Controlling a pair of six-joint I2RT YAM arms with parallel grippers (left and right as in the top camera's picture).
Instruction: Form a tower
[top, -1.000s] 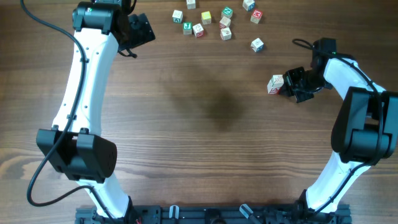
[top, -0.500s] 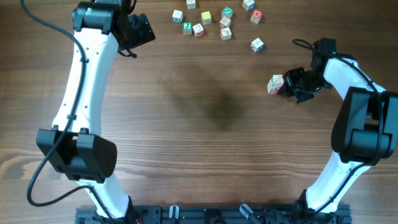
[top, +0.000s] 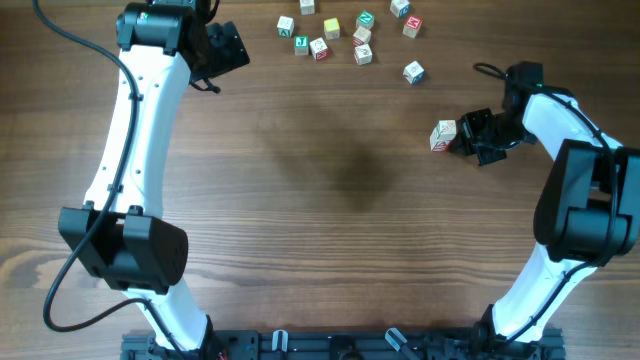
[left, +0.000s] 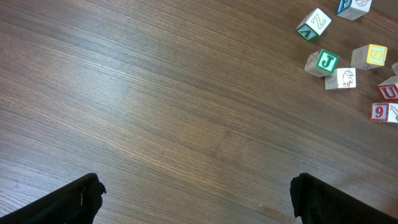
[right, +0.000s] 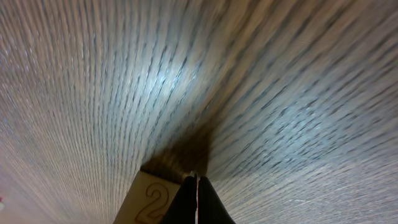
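The tower (top: 443, 135) stands at the right of the table, a small pale block shape with a cream top and red print on its side; from above I cannot tell how many cubes it holds. My right gripper (top: 459, 139) is shut with nothing between its fingers, its tip against the tower's right side. In the right wrist view the closed fingertips (right: 196, 182) rest beside a cream face marked 2 (right: 149, 200). My left gripper (top: 228, 45) hangs open at the far left, over bare wood (left: 199, 200).
Several loose letter cubes lie at the far edge, around a green one (top: 365, 20), with a single cube (top: 414, 72) nearer the tower. The left wrist view shows some of them, such as the J cube (left: 324, 62).
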